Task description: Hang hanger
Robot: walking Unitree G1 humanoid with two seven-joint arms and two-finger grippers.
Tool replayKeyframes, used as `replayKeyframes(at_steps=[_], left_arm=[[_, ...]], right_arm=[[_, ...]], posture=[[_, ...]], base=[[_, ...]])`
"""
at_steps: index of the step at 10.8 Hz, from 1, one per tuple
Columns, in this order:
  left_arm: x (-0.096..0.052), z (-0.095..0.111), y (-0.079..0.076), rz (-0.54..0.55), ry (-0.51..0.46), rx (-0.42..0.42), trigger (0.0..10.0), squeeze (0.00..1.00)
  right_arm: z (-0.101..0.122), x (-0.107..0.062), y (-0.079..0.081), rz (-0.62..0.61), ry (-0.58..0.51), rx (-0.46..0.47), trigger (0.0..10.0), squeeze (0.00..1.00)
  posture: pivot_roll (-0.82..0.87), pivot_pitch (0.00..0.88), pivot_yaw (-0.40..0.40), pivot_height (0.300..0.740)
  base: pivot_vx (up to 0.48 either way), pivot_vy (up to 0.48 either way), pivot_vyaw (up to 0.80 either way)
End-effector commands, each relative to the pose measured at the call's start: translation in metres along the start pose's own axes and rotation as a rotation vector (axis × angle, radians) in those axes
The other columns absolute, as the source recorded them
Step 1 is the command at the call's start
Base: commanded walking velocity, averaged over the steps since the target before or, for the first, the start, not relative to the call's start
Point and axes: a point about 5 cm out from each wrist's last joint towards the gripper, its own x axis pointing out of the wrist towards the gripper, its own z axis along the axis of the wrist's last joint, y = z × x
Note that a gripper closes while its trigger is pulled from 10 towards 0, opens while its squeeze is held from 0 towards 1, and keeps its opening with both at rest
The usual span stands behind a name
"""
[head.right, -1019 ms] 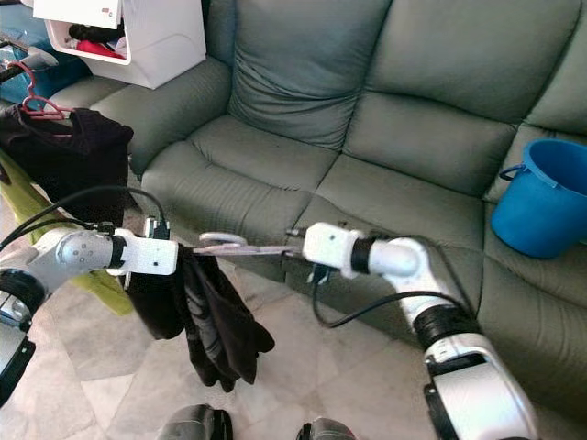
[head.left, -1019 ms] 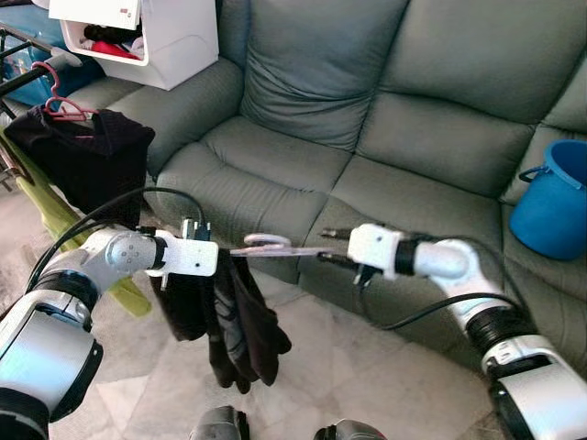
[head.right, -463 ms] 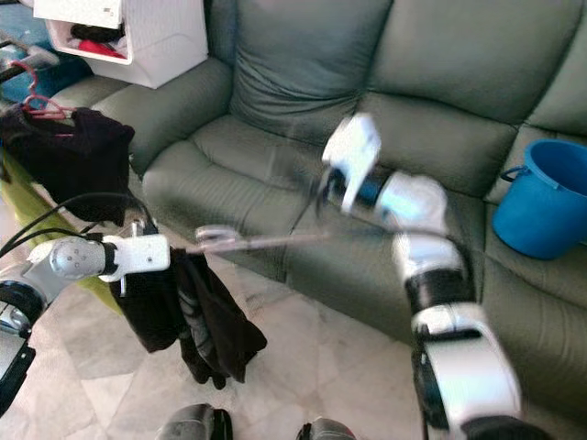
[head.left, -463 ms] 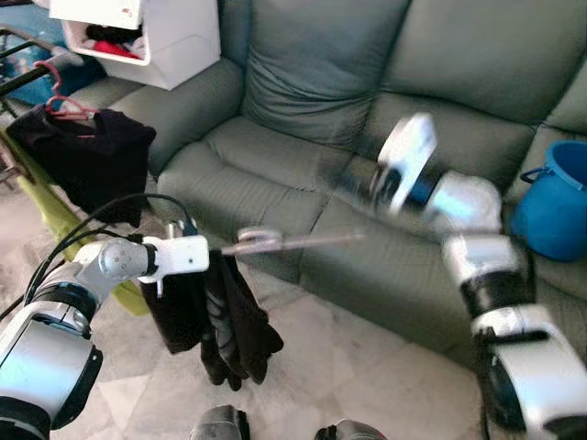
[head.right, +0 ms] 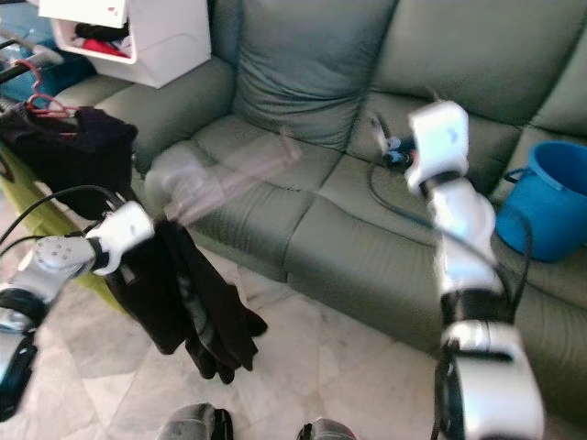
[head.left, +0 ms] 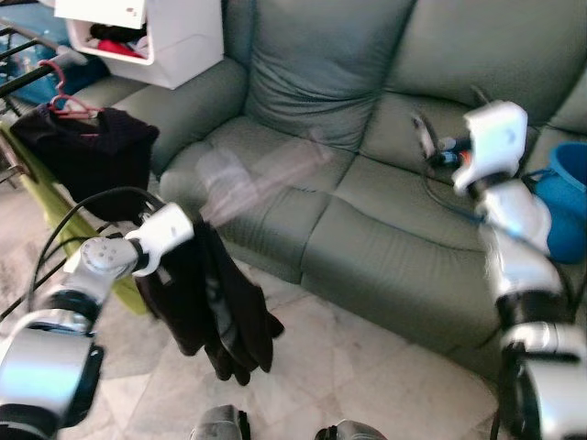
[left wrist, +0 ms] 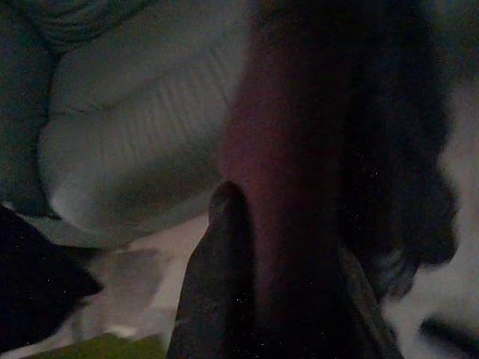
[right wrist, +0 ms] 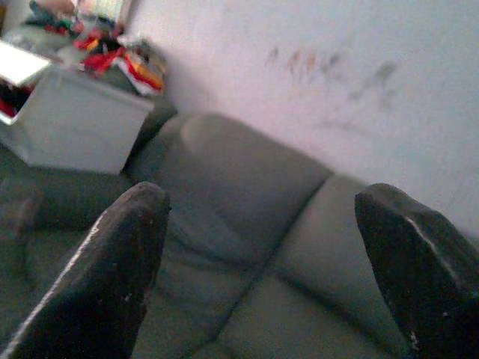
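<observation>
The sofa [head.left: 385, 183] fills my forward view. My left gripper [head.left: 188, 225], jaws clamped on the blurred hanger [head.left: 248, 179] carrying a dark garment [head.left: 215, 302], is in transport. Right gripper [right wrist: 262, 277]: jaws apart, empty. Next: reach the rack [head.left: 23, 78] at far left.

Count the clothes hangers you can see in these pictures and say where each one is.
2. A red hanger hangs on the rack at far left, carrying a black garment. A blurred pink hanger with dark clothes is in the left gripper. Others may be hidden.
</observation>
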Motion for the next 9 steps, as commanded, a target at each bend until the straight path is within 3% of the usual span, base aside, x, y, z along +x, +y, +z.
replayKeyframes(at_steps=[1, 2, 3, 4, 5, 6, 8, 9], left_arm=[[-0.001, 0.021, 0.017, 0.075, -0.098, -0.076, 0.0, 0.00], [0.000, 0.038, 0.022, 0.075, -0.185, -0.085, 0.0, 0.00], [0.000, 0.058, 0.023, 0.035, -0.284, -0.026, 0.0, 0.00], [-0.003, 0.073, 0.022, -0.010, -0.369, 0.024, 0.0, 0.00], [-0.009, 0.088, 0.017, -0.070, -0.452, 0.128, 0.0, 0.00], [-0.016, 0.100, 0.012, -0.130, -0.494, 0.249, 0.0, 0.00], [-0.018, 0.123, 0.005, -0.183, -0.551, 0.356, 0.0, 0.00], [-0.019, 0.135, 0.004, -0.182, -0.585, 0.361, 0.0, 0.00]], right_arm=[[-0.003, -0.002, 0.012, -0.004, 0.020, 0.026, 10.0, 1.00], [-0.020, -0.011, 0.035, 0.002, 0.099, 0.114, 10.0, 1.00], [-0.037, -0.018, 0.057, 0.026, 0.215, 0.201, 10.0, 0.91], [-0.048, -0.022, 0.069, 0.052, 0.293, 0.224, 10.0, 0.45], [-0.056, -0.024, 0.080, 0.069, 0.357, 0.281, 10.0, 0.00], [-0.054, -0.021, 0.086, 0.082, 0.359, 0.341, 10.0, 0.00], [-0.047, -0.011, 0.098, 0.151, 0.348, 0.399, 10.0, 0.00], [-0.046, -0.010, 0.109, 0.232, 0.364, 0.438, 10.0, 0.00]], posture=[[-0.09, 0.000, -0.020, 0.740], [-0.09, 0.000, -0.021, 0.740], [-0.08, 0.000, -0.022, 0.740], [-0.07, 0.000, -0.019, 0.740], [-0.07, 0.000, -0.019, 0.740], [-0.06, 0.000, -0.020, 0.740], [-0.05, 0.000, -0.022, 0.740], [-0.06, 0.000, -0.021, 0.740]], base=[[0.000, 0.000, 0.00], [0.000, 0.000, 0.00], [0.000, 0.000, 0.00], [0.000, 0.000, 0.00], [0.000, 0.000, 0.00], [0.000, 0.000, 0.00], [0.000, 0.000, 0.00], [0.000, 0.000, 0.00]])
